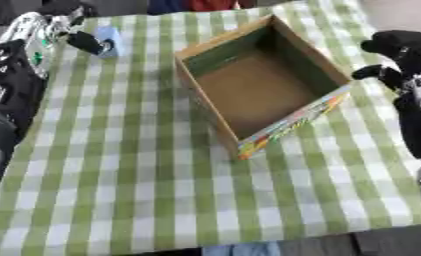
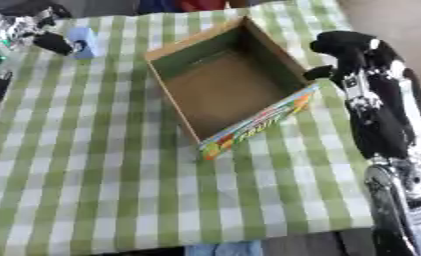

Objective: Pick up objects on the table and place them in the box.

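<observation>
At the upper left of the frame the robot's left hand (image 1: 80,39) has its dark fingers open beside a small pale-blue object (image 1: 109,41), which sits at or just above the green-and-white checked tablecloth (image 1: 135,170); whether it has left the cloth cannot be told. Reaching in from the side leaves the top of the object free, which seems to suit lifting it and carrying it rightward. Its exact kind is unclear: only a light blue, blocky shape shows. To its right, in the upper middle of the frame, stands the open cardboard box (image 1: 210,47), empty inside, with a brightly printed flap along its lower right edge; it lies skewed on the table with its mouth facing up, so anything brought over can be dropped straight in. At the right edge, just beyond the box's far corner, the right hand (image 2: 343,46) hangs with its fingers curled and nothing in them, apparently idle and kept clear of the box opening.
</observation>
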Tool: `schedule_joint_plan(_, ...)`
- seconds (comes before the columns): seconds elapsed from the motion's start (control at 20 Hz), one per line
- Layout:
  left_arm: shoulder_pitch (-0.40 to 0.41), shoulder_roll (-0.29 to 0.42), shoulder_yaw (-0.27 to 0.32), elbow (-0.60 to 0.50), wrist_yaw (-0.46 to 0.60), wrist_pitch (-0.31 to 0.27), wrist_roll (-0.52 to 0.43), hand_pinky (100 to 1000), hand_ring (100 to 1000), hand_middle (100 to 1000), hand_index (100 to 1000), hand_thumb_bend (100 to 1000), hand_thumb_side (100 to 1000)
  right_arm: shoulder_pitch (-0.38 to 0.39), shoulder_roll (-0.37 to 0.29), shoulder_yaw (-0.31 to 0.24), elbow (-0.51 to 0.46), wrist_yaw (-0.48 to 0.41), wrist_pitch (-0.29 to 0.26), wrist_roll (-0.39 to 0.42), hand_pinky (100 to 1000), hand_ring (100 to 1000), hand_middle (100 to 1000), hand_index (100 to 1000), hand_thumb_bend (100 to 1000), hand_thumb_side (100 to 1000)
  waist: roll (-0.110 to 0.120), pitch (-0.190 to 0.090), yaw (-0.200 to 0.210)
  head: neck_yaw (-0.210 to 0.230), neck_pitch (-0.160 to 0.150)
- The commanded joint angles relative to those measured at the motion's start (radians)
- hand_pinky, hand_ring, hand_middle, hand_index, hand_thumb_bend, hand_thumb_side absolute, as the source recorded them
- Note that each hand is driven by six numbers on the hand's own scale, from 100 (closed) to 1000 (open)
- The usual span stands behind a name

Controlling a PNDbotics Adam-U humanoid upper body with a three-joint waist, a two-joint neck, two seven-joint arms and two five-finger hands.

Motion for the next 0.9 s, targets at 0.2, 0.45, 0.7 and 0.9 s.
schedule_joint_plan(0.2, -0.012, 0.023, 0.003, -0.009, -0.025, 0.018, 0.026, 804, 816, 844, 920, 302, 424, -0.014, -0.001, -0.001, -0.019, 0.004, -0.003, 0.000, 600, 788, 713, 721, 100, 466, 0.001, -0.008, -0.002, 0.007, 0.005)
schedule_joint_plan(0.45, -0.011, 0.024, 0.005, -0.010, -0.043, 0.030, 0.055, 810, 821, 852, 937, 289, 443, -0.014, 0.000, 0.000, -0.019, 0.005, -0.003, 0.000, 600, 788, 713, 721, 100, 469, 0.001, -0.001, -0.002, 0.005, 0.005)
schedule_joint_plan(0.7, -0.012, 0.026, 0.007, -0.010, -0.048, 0.036, 0.072, 812, 823, 855, 942, 288, 449, -0.014, 0.002, 0.000, -0.018, 0.006, -0.004, 0.000, 599, 788, 712, 720, 100, 472, 0.001, 0.010, -0.004, 0.004, 0.005)
schedule_joint_plan(0.9, -0.013, 0.028, 0.008, -0.012, -0.046, 0.039, 0.082, 809, 819, 852, 945, 285, 453, -0.016, 0.004, 0.000, -0.019, 0.008, -0.004, 0.001, 598, 789, 712, 719, 100, 476, 0.002, 0.024, -0.006, 0.005, 0.005)
